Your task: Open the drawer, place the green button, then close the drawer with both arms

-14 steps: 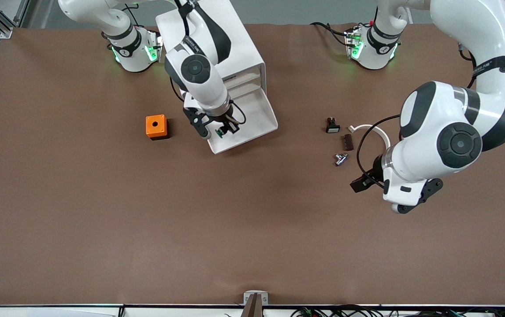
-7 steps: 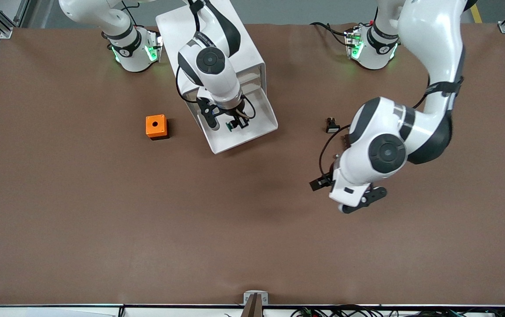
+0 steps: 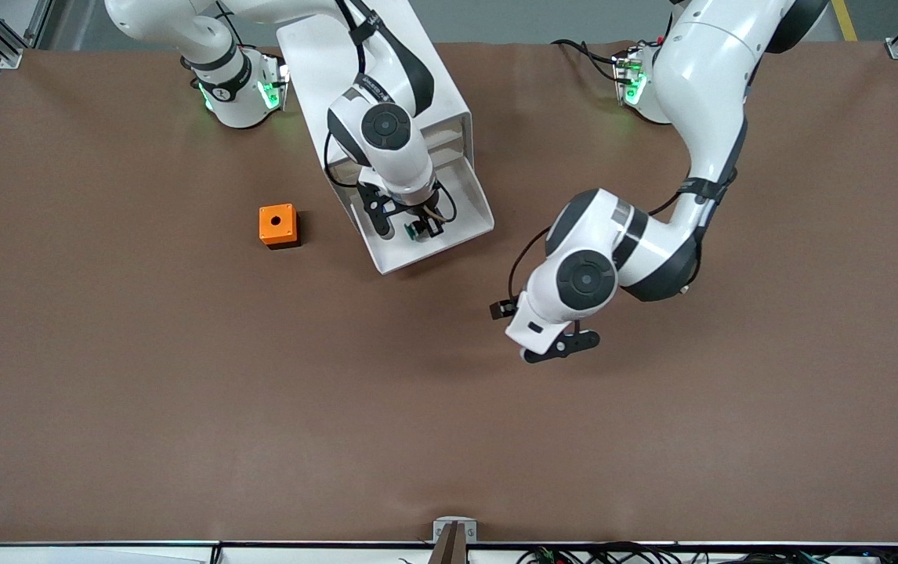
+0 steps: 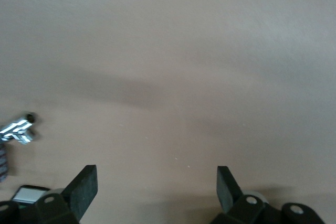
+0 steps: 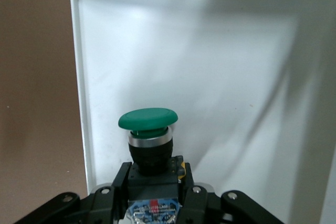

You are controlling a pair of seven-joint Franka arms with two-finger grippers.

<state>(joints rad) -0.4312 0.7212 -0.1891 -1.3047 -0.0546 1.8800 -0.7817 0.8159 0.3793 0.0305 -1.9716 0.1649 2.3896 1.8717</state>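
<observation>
The drawer (image 3: 468, 207) stands pulled out of the white cabinet (image 3: 441, 86), toward the front camera. My right gripper (image 3: 415, 227) hangs over the drawer's floor, shut on the button (image 3: 416, 230). In the right wrist view the gripper (image 5: 152, 192) clamps the button's black-and-blue body. The button's green cap (image 5: 148, 119) points at the drawer's white floor, near its side wall (image 5: 79, 77). My left gripper (image 3: 555, 345) is over bare table, between the drawer and the left arm's end. In the left wrist view it (image 4: 157, 182) is wide open and empty.
An orange cube with a round hole (image 3: 277, 225) sits beside the drawer, toward the right arm's end. The left wrist view shows a small silver part (image 4: 18, 129) and a black piece with a white face (image 4: 30, 193) on the table near my left gripper.
My left arm has swung over the table toward the drawer, and now covers the small parts. My right gripper has moved the button farther in over the drawer.
</observation>
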